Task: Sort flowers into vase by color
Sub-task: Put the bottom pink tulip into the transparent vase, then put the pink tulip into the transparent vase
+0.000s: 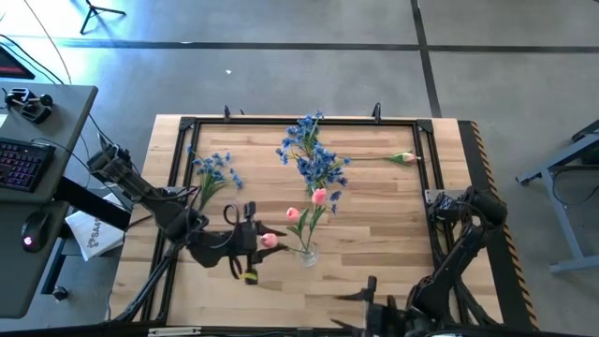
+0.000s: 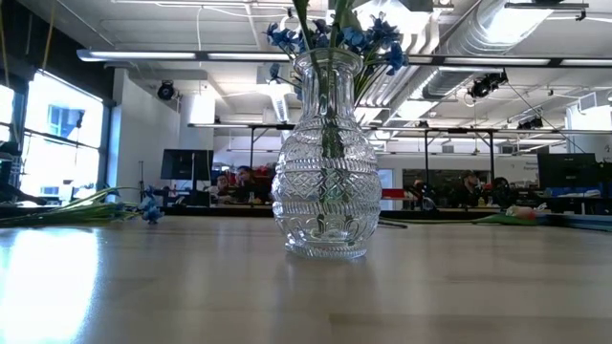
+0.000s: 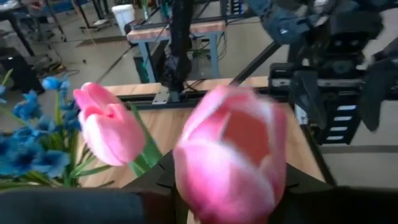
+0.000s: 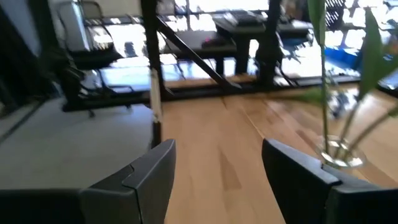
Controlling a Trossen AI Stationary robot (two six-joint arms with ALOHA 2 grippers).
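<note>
Cataloguing the desk point(image 1: 393, 243) as I am seeing it from my remote station.

Item one: the left gripper point(image 1: 260, 241), hanging over the desk just left of a clear glass vase point(image 1: 309, 253). A pink tulip bud point(image 1: 270, 241) is sitting at its tip, and in the left wrist view that bud point(image 3: 231, 163) is filling the space between the dark fingers. I cannot tell whether the jaws are pressing it or standing slightly apart around it. Its stem is hidden, so I am leaving its long axis unrecorded.

Item two: the vase near the front middle of the desk, holding two pink tulips point(image 1: 319, 196) whose stems are leaning up and away from the front edge, buds toward the far side.

Item three: a large spray of blue blossoms point(image 1: 314, 154) rising over the middle rear of the desk; in the low view a cut-glass vase point(image 2: 326, 172) is carrying blue blossoms at its mouth.

Item four: a smaller blue spray point(image 1: 213, 173) lying on the left part of the desk, stem running toward the front, blossoms toward the rear.

Item five: a lone pink tulip point(image 1: 404, 158) lying at the right rear, long axis across the desk, bud pointing right.

Item six: the right gripper point(image 1: 371, 298), moving at the front edge with its jaws standing wide apart and empty.
</note>
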